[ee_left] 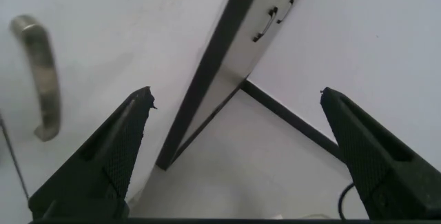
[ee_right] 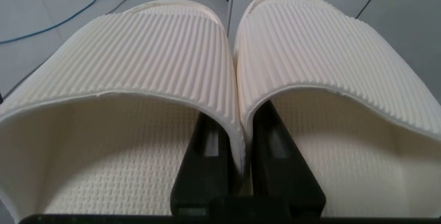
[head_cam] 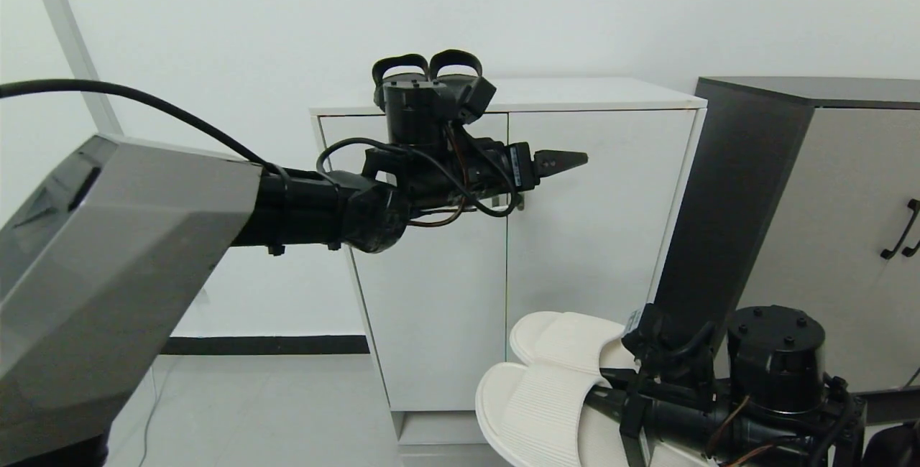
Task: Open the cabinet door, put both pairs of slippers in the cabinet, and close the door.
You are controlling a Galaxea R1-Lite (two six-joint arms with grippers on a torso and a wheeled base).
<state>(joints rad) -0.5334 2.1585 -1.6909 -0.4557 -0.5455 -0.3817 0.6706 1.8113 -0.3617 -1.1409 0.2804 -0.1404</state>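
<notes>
The white cabinet [head_cam: 596, 223] stands ahead with both doors shut. My left gripper [head_cam: 575, 159] is held in front of the doors near the centre seam, and in the left wrist view it [ee_left: 234, 96] is open with nothing between its fingers [ee_left: 127, 141]. A metal door handle [ee_left: 38, 79] is just beside it. A black pair of slippers [head_cam: 428, 65] sits on the cabinet top, partly hidden behind my left wrist. My right gripper [ee_right: 238, 162] is shut on the inner edges of a white ribbed pair of slippers [head_cam: 546, 388] [ee_right: 158, 52], held low in front of the right door.
A dark grey cabinet [head_cam: 812, 223] with black handles [head_cam: 902, 233] stands close on the right, its side almost touching the white cabinet. Open grey floor [head_cam: 273, 409] and a white wall with a black baseboard [head_cam: 266, 345] lie to the left.
</notes>
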